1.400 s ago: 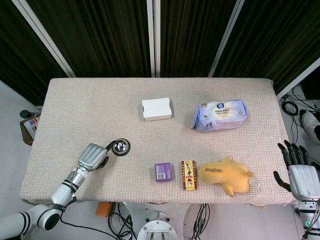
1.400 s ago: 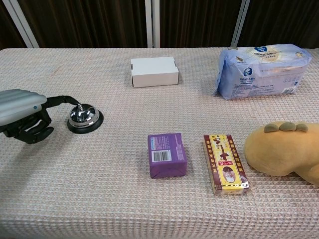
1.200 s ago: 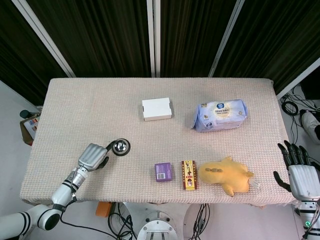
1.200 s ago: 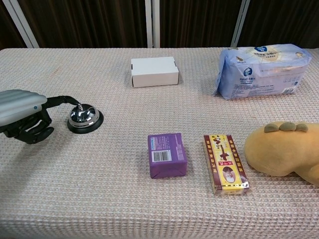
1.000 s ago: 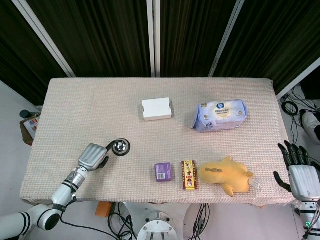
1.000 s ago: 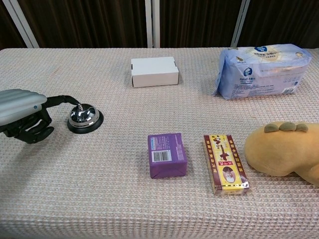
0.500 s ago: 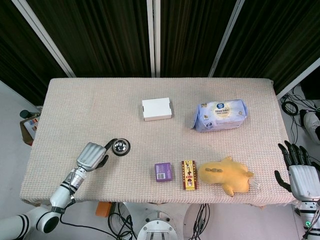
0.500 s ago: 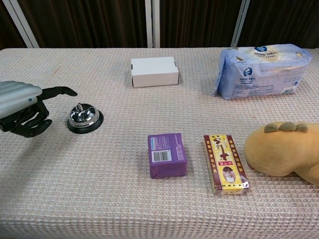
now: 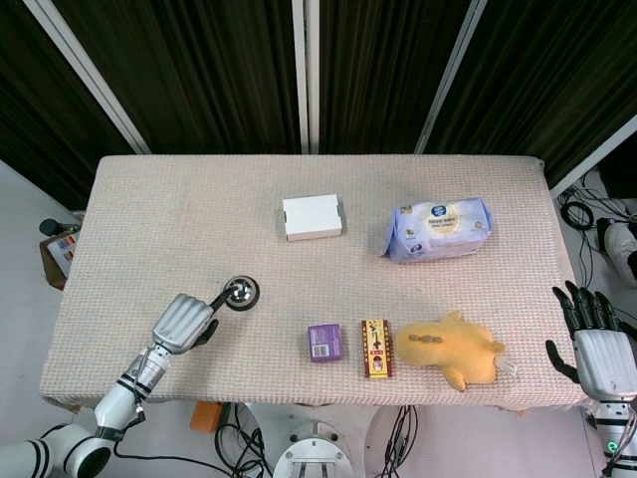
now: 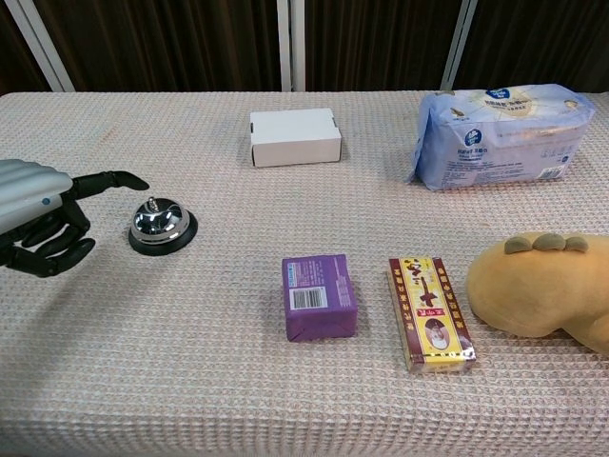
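Note:
A chrome desk bell (image 9: 240,292) on a black base stands at the front left of the table; the chest view shows the bell (image 10: 162,227) too. My left hand (image 9: 182,323) hovers just left of it and holds nothing. One finger (image 10: 105,179) points out above the bell without touching it, and the others are curled in under the left hand (image 10: 33,214). My right hand (image 9: 595,344) hangs off the table's right front corner, fingers spread and empty.
On the woven tablecloth (image 9: 179,219) lie a white box (image 9: 313,217), a blue wipes pack (image 9: 439,228), a purple box (image 9: 324,343), a red-and-yellow box (image 9: 376,348) and a yellow plush toy (image 9: 453,349). Dark curtains stand behind.
My left hand has lifted its finger off the bell's button and drawn back toward the table's front left. The bell and the right hand have stayed put.

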{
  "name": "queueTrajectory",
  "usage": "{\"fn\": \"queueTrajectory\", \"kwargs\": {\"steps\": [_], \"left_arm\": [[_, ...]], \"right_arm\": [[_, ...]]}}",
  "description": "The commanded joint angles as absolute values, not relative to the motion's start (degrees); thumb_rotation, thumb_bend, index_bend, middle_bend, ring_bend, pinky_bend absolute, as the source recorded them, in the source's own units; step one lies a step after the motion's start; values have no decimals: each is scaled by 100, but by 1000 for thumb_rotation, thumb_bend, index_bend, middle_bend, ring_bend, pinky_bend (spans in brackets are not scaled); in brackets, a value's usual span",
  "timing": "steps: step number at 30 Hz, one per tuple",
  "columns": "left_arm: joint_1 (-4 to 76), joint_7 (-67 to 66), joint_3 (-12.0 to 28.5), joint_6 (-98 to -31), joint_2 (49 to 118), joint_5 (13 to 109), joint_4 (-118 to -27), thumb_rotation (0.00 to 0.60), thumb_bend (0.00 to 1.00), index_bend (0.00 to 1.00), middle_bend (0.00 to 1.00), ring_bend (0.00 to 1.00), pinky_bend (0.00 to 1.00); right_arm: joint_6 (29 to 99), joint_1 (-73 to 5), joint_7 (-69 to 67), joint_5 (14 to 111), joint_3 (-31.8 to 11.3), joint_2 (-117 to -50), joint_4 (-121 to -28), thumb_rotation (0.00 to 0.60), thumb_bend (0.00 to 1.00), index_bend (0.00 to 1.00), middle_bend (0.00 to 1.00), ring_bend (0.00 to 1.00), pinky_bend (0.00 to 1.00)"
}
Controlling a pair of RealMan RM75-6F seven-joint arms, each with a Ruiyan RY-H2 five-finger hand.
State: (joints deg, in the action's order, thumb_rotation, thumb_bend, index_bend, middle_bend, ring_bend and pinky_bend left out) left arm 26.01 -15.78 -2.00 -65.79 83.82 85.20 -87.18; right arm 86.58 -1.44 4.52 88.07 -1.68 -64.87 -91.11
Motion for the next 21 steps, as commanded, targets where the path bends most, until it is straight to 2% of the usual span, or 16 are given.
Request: {"fn": "queueTrajectory", "kwargs": {"steps": [1,21], "left_arm": [[2620,-1589,-159,-6534,8383,8468,-8693,600,531,114,820,781,762],[2703,-1606,-90,-6223,8494,8238,-8506,600,531,115,822,781,762]], "right_arm": [[8656,-143,448,8803,-168,-6484,-9111,600,291,0,0,0,0],[8612,-157,421,8756,-181,-6484,-9080,600,290,0,0,0,0]]}}
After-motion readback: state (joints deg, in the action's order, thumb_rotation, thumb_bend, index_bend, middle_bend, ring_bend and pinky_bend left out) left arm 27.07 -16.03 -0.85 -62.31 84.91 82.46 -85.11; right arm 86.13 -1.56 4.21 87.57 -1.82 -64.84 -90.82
